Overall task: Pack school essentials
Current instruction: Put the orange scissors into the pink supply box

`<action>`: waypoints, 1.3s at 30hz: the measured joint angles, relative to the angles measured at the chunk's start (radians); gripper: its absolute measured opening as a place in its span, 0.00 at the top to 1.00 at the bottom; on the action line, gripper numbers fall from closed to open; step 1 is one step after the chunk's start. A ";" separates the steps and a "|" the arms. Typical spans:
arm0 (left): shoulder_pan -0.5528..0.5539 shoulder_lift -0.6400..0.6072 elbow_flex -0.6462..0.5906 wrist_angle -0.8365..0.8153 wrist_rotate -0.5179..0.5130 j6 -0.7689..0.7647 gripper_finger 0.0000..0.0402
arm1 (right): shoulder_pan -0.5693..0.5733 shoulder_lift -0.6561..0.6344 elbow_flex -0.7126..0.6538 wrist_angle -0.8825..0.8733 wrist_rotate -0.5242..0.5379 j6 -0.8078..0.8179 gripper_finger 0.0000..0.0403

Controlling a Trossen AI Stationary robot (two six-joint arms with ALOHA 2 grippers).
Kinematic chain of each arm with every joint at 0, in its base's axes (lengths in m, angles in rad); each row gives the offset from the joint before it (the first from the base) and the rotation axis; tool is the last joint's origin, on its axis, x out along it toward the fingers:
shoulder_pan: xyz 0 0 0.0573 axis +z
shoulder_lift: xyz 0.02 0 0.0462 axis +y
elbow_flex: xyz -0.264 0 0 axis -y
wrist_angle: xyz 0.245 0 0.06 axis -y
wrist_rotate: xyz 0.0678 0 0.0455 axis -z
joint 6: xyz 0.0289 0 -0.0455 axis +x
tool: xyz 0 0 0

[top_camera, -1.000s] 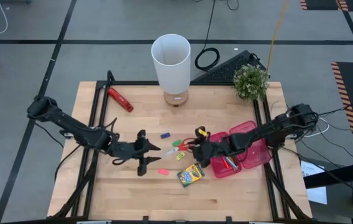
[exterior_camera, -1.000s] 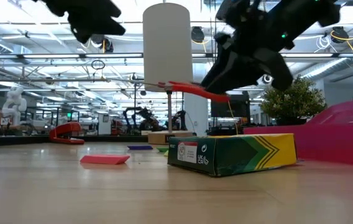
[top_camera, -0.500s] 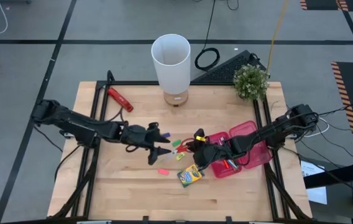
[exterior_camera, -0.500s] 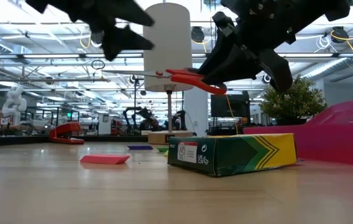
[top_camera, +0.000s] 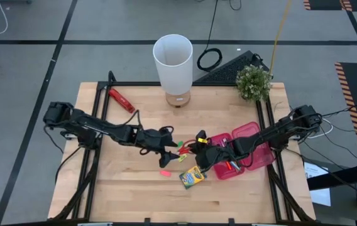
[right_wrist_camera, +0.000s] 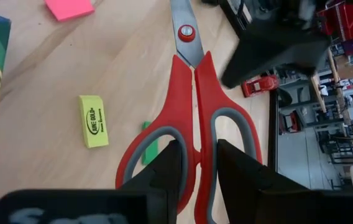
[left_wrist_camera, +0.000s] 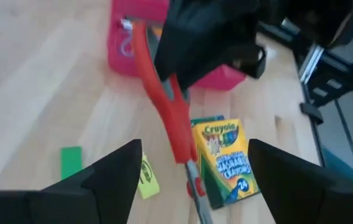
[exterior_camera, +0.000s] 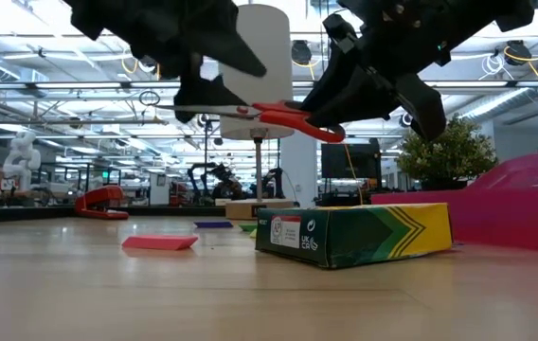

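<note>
Right gripper (top_camera: 202, 150), table centre: fingers clenched on the handle loops of the red-handled scissors (right_wrist_camera: 192, 118), held in the air above the wood. Loops are smooth red plastic with grey inner lining; blades closed, red pivot screw, steel tips pointing toward 9 o'clock in the high view.

Left gripper (top_camera: 169, 150), just at 9 o'clock of the right one: fingers (left_wrist_camera: 111, 180) spread wide, the blade tip lying in the gap between them, no contact visible. The low view shows both dark grippers facing each other over the blades, well above the tabletop.

Crayon box (top_camera: 192, 177): flat on the table at 6 o'clock of the scissors, cardboard, yellow-green with printed chevrons, lying askew. Free wood all round it.

Erasers: pink one (top_camera: 164, 172) at 7 o'clock of the left gripper, flat rectangular slab; yellow one (right_wrist_camera: 93, 129) and green one (left_wrist_camera: 71, 163) beneath the held scissors, small printed blocks lying apart from each other.

Pink case (top_camera: 249, 145): translucent plastic, hinged open at 3 o'clock of the right gripper, near the table's right rail; some coloured items inside, too small to identify.

Front third of the table (top_camera: 134, 194) is bare light plank. Back edge carries a white cylindrical lamp (top_camera: 173, 61), a small potted plant (top_camera: 253, 81) and a red-and-black hand tool (top_camera: 121, 99).
</note>
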 joint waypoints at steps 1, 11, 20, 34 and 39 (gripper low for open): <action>0.000 0.018 0.008 -0.001 0.007 -0.001 0.28 | 0.002 0.000 0.000 -0.002 0.000 0.000 0.80; 0.015 0.107 0.061 -0.031 0.024 -0.007 0.36 | 0.013 0.000 0.000 -0.007 0.000 -0.010 0.80; 0.035 0.105 0.073 -0.004 0.026 -0.032 0.47 | 0.013 0.000 0.000 -0.001 -0.003 -0.009 0.80; 0.035 0.105 0.072 0.006 0.044 0.091 0.92 | 0.014 -0.001 0.000 0.023 0.002 0.001 0.71; 0.036 0.100 0.072 0.019 0.037 0.128 0.92 | 0.015 -0.007 0.000 0.032 -0.004 0.062 0.51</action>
